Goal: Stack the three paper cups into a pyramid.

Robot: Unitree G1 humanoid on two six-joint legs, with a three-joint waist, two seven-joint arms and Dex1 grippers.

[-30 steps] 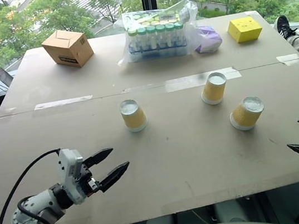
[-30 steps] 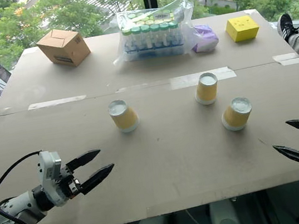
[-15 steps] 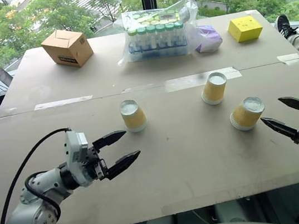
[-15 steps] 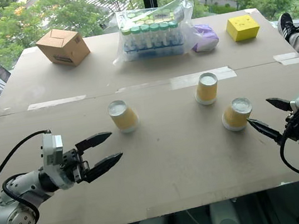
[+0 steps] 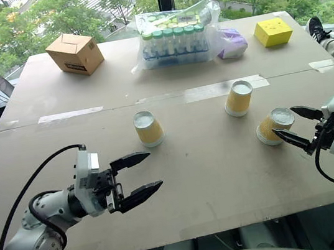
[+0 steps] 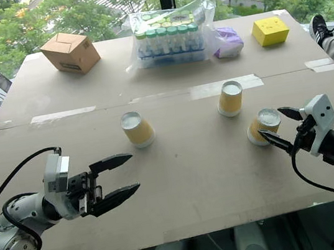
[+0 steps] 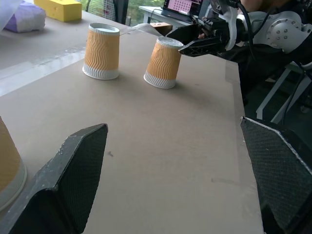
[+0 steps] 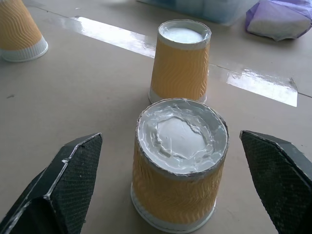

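Cup (image 8: 179, 165) stands just ahead of, between, right gripper's (image 5: 293, 125) spread fingers (image 8: 53, 190)

A lab-like room: a bagged rack of green-capped tubes (image 5: 174, 41) on a worktable (image 5: 43, 93) beside tree-facing windows (image 5: 26, 23).

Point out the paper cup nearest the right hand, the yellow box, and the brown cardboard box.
Nearest paper cup (image 8: 178, 190), right wrist view, on its ribbed yellow side.
Yellow box (image 5: 273, 32), left eye view, on its top face.
Brown cardboard box (image 5: 74, 53), left eye view, on its front corner.

R claw (image 5: 292, 124) moved in, now flanking nearest cup (image 5: 275, 126).
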